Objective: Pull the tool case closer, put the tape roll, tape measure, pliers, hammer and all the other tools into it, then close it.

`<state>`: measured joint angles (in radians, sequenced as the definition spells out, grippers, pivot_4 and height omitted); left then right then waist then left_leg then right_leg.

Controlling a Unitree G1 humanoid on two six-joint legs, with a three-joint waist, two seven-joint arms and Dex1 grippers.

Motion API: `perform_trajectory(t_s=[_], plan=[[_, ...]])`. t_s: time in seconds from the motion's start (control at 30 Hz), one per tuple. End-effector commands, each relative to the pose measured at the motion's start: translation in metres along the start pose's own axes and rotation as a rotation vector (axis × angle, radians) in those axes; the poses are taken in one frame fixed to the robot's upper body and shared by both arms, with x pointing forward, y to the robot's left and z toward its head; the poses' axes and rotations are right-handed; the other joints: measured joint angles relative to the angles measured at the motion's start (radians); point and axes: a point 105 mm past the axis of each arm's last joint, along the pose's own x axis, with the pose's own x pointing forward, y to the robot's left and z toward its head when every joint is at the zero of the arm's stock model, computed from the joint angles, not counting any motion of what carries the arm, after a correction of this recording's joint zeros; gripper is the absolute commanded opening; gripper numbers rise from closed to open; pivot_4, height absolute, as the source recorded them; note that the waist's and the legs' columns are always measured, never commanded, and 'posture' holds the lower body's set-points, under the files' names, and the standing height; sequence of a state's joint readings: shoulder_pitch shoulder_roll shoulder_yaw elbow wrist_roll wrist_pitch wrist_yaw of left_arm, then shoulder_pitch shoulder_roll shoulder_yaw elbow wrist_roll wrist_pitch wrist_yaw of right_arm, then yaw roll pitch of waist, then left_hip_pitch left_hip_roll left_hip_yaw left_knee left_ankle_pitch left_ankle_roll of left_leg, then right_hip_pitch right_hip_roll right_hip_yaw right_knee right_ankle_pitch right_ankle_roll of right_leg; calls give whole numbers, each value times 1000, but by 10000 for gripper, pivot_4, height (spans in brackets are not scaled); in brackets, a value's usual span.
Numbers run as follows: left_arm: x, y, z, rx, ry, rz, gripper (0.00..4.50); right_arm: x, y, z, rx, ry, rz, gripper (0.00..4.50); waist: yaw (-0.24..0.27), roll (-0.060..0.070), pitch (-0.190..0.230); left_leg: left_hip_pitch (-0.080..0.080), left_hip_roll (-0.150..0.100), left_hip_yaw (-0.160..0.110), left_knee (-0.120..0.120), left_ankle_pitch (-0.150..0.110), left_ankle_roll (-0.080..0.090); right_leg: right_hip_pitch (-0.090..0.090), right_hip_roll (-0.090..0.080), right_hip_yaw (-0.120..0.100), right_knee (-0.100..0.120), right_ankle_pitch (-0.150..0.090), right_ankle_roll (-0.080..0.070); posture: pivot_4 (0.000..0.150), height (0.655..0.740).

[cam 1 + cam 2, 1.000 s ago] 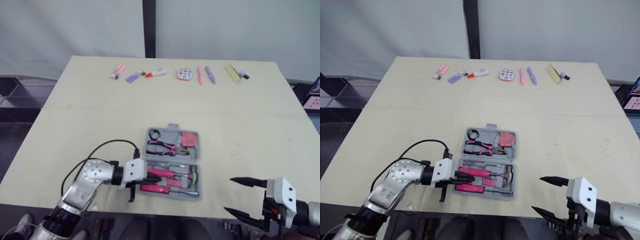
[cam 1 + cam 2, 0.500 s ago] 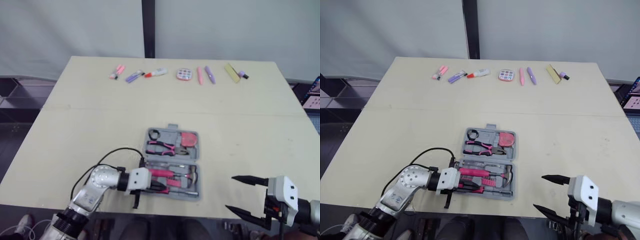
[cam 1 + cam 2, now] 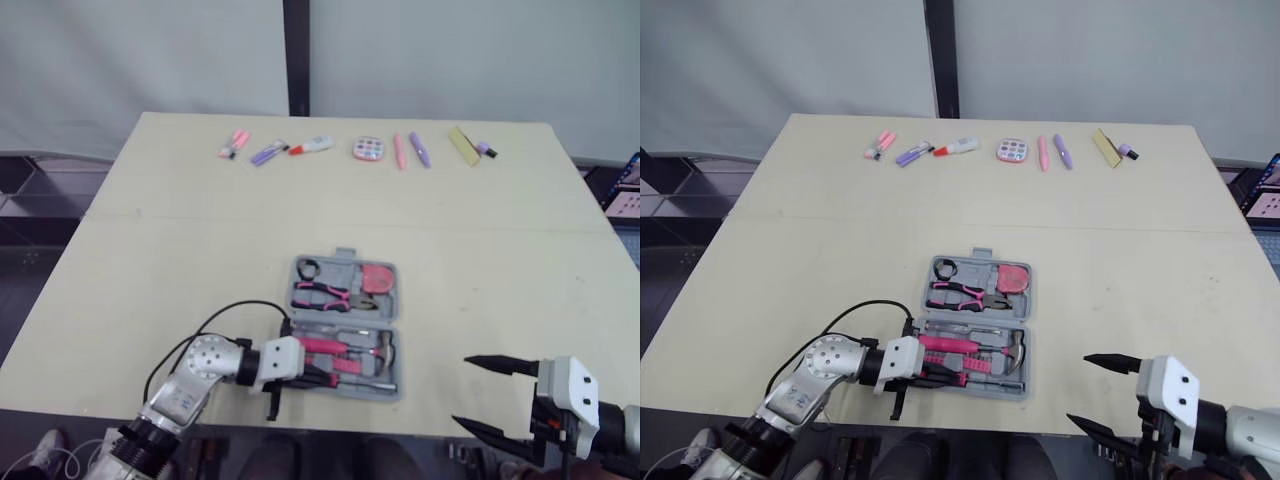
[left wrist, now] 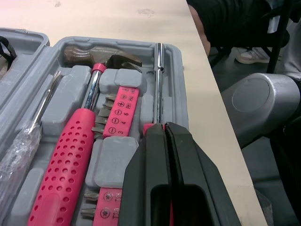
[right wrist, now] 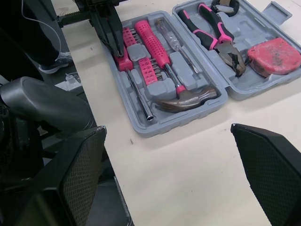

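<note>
Fingers of my left gripper pressed together, tips on the pink driver handle; shaft runs toward 3 o'clock along the tool case front wall. Right gripper spread wide at 4 o'clock. Case open, holding hammer, pliers, tape measure, tape roll; closing judged outstanding.
</note>
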<state>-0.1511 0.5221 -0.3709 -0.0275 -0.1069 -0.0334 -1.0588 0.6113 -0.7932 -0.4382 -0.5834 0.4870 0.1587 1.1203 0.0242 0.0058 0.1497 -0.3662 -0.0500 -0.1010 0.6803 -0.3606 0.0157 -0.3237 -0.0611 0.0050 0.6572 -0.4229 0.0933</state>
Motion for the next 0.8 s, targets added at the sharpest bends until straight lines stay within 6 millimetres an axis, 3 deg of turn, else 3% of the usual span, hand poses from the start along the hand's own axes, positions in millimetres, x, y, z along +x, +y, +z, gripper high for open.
perform_trajectory(t_s=[0.03, 0.8], plan=[[-2, -1, -1, 4, 0, 9, 1098, -2, 1, 7, -15, -16, -7, 45000, 0, 0, 0, 0, 0, 0, 0, 0, 0, 0, 0, 0, 0, 0, 0, 1500, 7336], [-5, -15, -42, -128, 118, 6, 1098, -3, 1, 7, -16, -14, -10, 45000, -1, 6, -6, 6, 0, 1, -3, 0, 0, 3, 0, 1, 0, 0, 0, 1500, 7336]])
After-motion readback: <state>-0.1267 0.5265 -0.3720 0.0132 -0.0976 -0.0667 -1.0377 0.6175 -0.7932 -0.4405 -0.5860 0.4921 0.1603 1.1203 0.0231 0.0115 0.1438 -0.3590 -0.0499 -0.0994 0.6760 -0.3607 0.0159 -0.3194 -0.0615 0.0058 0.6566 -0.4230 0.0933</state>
